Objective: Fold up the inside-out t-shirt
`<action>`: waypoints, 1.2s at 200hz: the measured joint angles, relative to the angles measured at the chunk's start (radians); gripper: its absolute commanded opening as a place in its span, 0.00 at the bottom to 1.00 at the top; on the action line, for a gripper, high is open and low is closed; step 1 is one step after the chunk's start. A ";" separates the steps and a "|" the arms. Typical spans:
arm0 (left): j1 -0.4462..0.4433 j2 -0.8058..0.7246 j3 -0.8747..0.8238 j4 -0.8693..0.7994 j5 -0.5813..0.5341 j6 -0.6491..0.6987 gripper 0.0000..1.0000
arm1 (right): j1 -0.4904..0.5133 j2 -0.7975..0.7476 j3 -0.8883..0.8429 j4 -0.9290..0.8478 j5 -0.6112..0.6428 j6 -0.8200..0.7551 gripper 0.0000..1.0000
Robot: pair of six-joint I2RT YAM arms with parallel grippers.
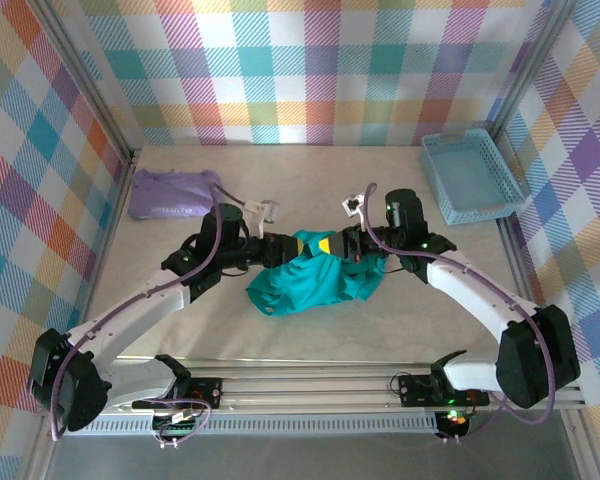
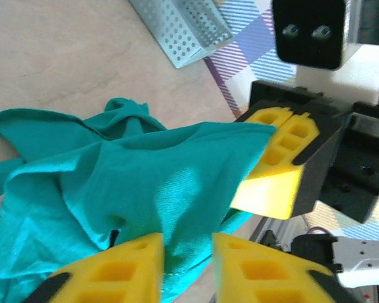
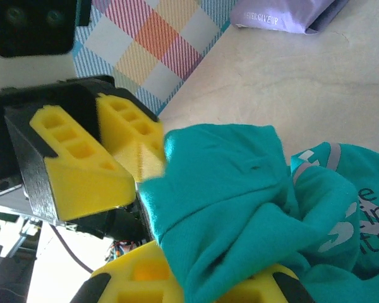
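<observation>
Top external: t-shirt [image 1: 310, 285] bunched between tools; right tool [image 1: 330, 245] pinches edge, left tool [image 1: 285, 250] slightly parted around it

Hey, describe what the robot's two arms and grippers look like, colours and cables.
The left arm and right arm have white links between bulky black joints, with purple cables looping alongside. The left gripper and right gripper carry chunky yellow fingers with rectangular cut-outs in black housings.

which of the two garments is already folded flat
The lavender-purple garment at the far left. It lies flat as a neat folded rectangle, while the teal t-shirt is a crumpled, bunched-up heap.
</observation>
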 measured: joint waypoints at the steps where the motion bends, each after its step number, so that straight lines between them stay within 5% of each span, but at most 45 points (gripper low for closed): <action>1: -0.001 0.000 0.000 -0.003 -0.001 0.001 0.37 | 0.000 0.000 0.000 0.001 0.000 0.001 0.00; 85: -0.015 0.041 0.027 -0.093 -0.118 0.103 0.65 | 0.000 0.007 0.000 0.019 -0.011 0.021 0.00; 111: -0.016 0.069 0.039 -0.093 -0.113 0.114 0.52 | 0.000 0.008 0.000 0.019 -0.016 0.020 0.00; 144: -0.017 0.099 0.072 -0.082 -0.108 0.124 0.00 | 0.000 0.010 0.010 -0.060 0.002 -0.056 0.00; 156: -0.017 0.098 0.089 -0.079 -0.097 0.126 0.00 | 0.001 0.014 0.043 -0.172 0.060 -0.132 0.00; 200: -0.014 0.067 0.100 -0.036 0.100 0.018 0.00 | 0.025 0.019 0.157 -0.365 0.443 -0.243 0.32; 240: -0.022 0.061 0.095 -0.023 0.090 -0.120 0.00 | 0.101 -0.034 0.121 -0.417 0.684 -0.235 0.56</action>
